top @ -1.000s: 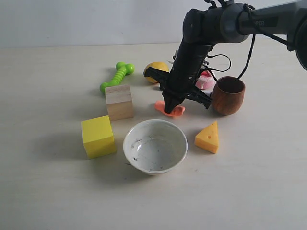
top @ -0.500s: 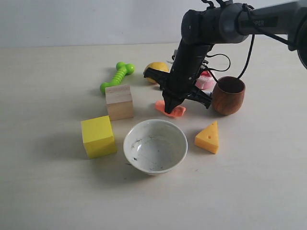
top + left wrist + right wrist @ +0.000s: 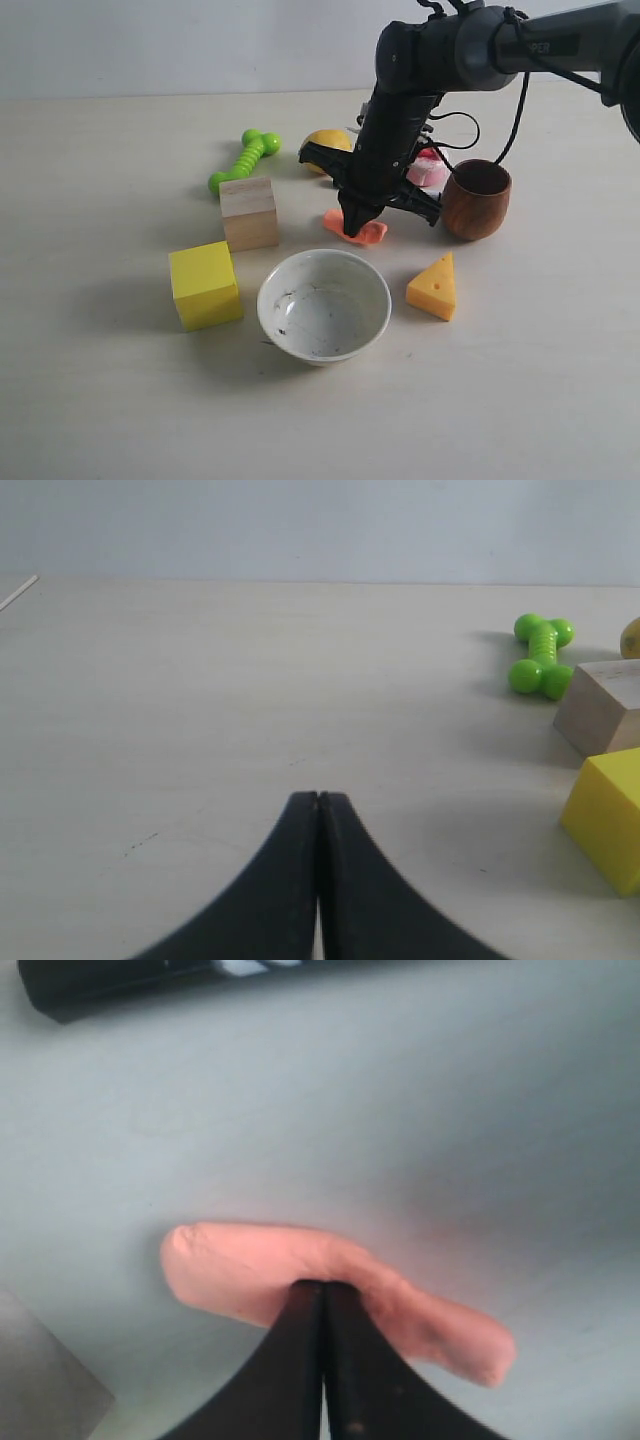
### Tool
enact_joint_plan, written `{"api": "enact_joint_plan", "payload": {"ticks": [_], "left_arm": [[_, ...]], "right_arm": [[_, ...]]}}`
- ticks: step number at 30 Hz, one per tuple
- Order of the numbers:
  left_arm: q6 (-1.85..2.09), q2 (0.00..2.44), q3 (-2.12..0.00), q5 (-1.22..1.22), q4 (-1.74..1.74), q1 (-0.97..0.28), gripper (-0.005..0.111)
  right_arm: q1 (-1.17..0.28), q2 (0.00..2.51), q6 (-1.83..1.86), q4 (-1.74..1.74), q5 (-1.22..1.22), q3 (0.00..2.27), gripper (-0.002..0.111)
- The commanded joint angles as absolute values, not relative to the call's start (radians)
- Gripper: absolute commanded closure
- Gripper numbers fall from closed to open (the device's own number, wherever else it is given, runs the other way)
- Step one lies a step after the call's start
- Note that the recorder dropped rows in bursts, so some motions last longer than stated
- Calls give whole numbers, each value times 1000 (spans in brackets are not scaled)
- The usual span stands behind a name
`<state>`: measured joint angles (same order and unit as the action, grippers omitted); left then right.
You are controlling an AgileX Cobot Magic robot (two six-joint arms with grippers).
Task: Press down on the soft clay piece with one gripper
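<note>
Right gripper (image 3: 352, 231): fingers pressed together into one narrow tip, nothing pinched between them. The arm slopes down from the upper right, and the tip sits on the soft clay piece (image 3: 373, 233).

Location of the clay: flat on the table (image 3: 120, 400), just beyond the far rim of the white bowl (image 3: 323, 305), between the wooden block (image 3: 248, 212) on the left and the wooden cup (image 3: 476, 199) on the right.

Governing relation: the clay lies directly under the tip, not to either side of it. Its long axis runs left to right, the right end slightly nearer. The right wrist view shows the shut tip meeting the lump at about mid-length, near the middle of its width, with clay extending both ways across the finger seam. Contact appears made; depth of indentation cannot be told.

Left gripper (image 3: 318, 798): fingers likewise closed, over bare table, with no clay in its view. The right arm is plainly the nearer.

Assessment: the press calls for straight downward travel only. No shift toward the lump's centre line is needed.
</note>
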<state>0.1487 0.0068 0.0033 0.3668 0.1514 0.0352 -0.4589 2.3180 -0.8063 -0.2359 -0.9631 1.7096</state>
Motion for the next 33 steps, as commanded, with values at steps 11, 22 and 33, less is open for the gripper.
{"api": "enact_joint_plan", "payload": {"ticks": [11,22,33], "left_arm": [[147,0,0,358,157,30,107],[147,0,0,358,157,30,107],[147,0,0,358,157,30,107]], "right_arm": [[-465,2280,-801,-198,-939,1694,108],[-465,2251,-786,-181,-928,1693,108],[-465,2287,-774,-206,-940,1694,108]]}}
